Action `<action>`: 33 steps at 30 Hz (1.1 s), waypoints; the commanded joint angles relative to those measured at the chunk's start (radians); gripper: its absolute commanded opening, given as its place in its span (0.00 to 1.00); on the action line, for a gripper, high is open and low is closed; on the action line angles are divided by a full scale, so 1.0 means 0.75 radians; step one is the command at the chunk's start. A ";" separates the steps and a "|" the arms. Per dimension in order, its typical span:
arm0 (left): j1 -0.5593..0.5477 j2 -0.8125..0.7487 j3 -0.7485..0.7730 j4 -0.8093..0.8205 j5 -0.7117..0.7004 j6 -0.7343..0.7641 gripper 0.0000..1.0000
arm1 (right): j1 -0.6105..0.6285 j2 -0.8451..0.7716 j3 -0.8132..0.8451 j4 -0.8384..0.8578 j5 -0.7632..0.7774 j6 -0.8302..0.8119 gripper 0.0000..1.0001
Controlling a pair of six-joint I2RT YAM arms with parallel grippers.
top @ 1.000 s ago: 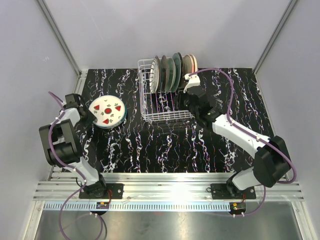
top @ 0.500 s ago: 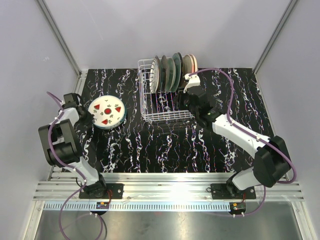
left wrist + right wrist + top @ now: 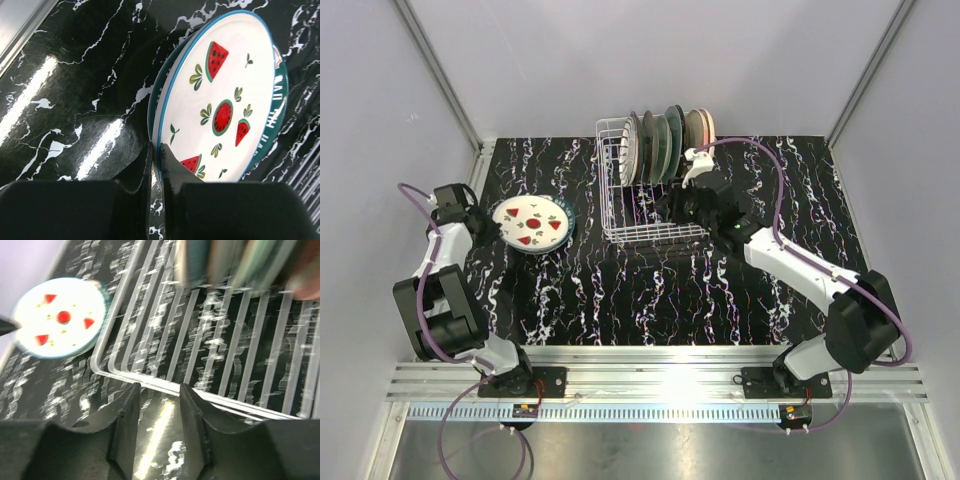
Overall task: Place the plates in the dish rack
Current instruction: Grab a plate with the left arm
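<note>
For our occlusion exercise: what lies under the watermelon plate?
A dark green plate with white markings, only its rim peeking out beside the watermelon plate. Its centre is covered, so its pattern and anything further below cannot be seen.

dish rack (image 3: 655, 234): 1 | racked plates (image 3: 665, 145): about 6 | loose plates (image 3: 532, 222): 2

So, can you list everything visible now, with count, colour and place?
white plate: one, red watermelon marks, blue rim, left side of table, over green plate
green plate: one, dark green, under white plate
rack: one, white wire, middle back
standing plates: about six, grey, green, beige, peach, in rack's far part
table: one, black with white veins
left tool: shut on white plate's rim
right tool: open, empty, above rack's near rail
</note>
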 commanded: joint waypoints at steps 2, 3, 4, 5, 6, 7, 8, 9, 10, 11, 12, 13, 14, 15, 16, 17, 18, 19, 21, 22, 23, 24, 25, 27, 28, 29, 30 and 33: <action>0.010 -0.062 -0.015 0.104 0.182 -0.036 0.00 | -0.010 0.043 0.063 0.084 -0.276 0.128 0.46; 0.012 -0.064 -0.015 0.104 0.205 -0.046 0.00 | -0.006 0.065 0.059 0.109 -0.372 0.151 0.47; 0.014 -0.066 -0.017 0.104 0.213 -0.052 0.00 | -0.006 0.077 0.059 0.166 -0.421 0.206 0.48; 0.020 -0.070 -0.021 0.112 0.225 -0.056 0.00 | -0.004 0.094 0.059 0.191 -0.464 0.232 0.48; 0.024 -0.070 -0.021 0.114 0.256 -0.069 0.00 | 0.013 0.122 0.069 0.221 -0.509 0.249 0.48; 0.030 -0.074 -0.023 0.119 0.270 -0.075 0.00 | 0.027 0.137 0.079 0.226 -0.514 0.259 0.48; 0.034 -0.077 -0.031 0.135 0.285 -0.083 0.00 | 0.043 0.151 0.104 0.228 -0.514 0.255 0.50; 0.039 -0.079 -0.036 0.145 0.325 -0.097 0.00 | 0.080 0.175 0.114 0.234 -0.506 0.253 0.51; 0.047 -0.089 -0.040 0.169 0.348 -0.105 0.00 | 0.095 0.186 0.122 0.242 -0.506 0.259 0.52; 0.053 -0.091 -0.058 0.192 0.377 -0.118 0.00 | 0.109 0.204 0.139 0.252 -0.530 0.275 0.54; 0.061 -0.097 -0.068 0.219 0.442 -0.146 0.00 | 0.117 0.239 0.147 0.285 -0.544 0.298 0.54; 0.071 -0.107 -0.078 0.259 0.471 -0.161 0.00 | 0.135 0.261 0.157 0.299 -0.557 0.343 0.55; 0.077 -0.107 -0.089 0.270 0.495 -0.169 0.00 | 0.142 0.280 0.182 0.310 -0.567 0.359 0.57; 0.079 -0.109 -0.091 0.274 0.530 -0.181 0.00 | 0.154 0.321 0.198 0.314 -0.569 0.374 0.59; 0.084 -0.113 -0.091 0.276 0.542 -0.185 0.00 | 0.174 0.339 0.214 0.314 -0.567 0.386 0.60; 0.086 -0.121 -0.089 0.278 0.551 -0.189 0.00 | 0.185 0.358 0.253 0.308 -0.555 0.392 0.61; 0.088 -0.128 -0.091 0.278 0.559 -0.195 0.00 | 0.195 0.400 0.276 0.291 -0.551 0.400 0.63; 0.090 -0.142 -0.095 0.276 0.557 -0.200 0.00 | 0.207 0.423 0.320 0.281 -0.547 0.423 0.63; 0.094 -0.158 -0.099 0.272 0.563 -0.212 0.00 | 0.211 0.500 0.370 0.248 -0.546 0.459 0.62; 0.098 -0.175 -0.101 0.284 0.569 -0.220 0.00 | 0.211 0.529 0.392 0.244 -0.561 0.502 0.63; 0.104 -0.183 -0.117 0.294 0.577 -0.230 0.00 | 0.211 0.558 0.443 0.238 -0.571 0.525 0.62; 0.110 -0.189 -0.126 0.311 0.598 -0.255 0.00 | 0.213 0.611 0.470 0.202 -0.567 0.547 0.62; 0.122 -0.201 -0.136 0.337 0.610 -0.269 0.00 | 0.217 0.634 0.497 0.189 -0.575 0.578 0.62; 0.135 -0.209 -0.152 0.352 0.639 -0.302 0.00 | 0.226 0.687 0.554 0.165 -0.571 0.603 0.62; 0.147 -0.216 -0.156 0.366 0.645 -0.310 0.00 | 0.226 0.701 0.570 0.156 -0.571 0.605 0.63; 0.149 -0.222 -0.166 0.372 0.659 -0.320 0.00 | 0.230 0.716 0.609 0.148 -0.577 0.609 0.63; 0.155 -0.224 -0.171 0.380 0.663 -0.336 0.00 | 0.236 0.742 0.625 0.120 -0.575 0.613 0.64; 0.163 -0.242 -0.185 0.403 0.692 -0.365 0.00 | 0.244 0.787 0.679 0.087 -0.581 0.638 0.65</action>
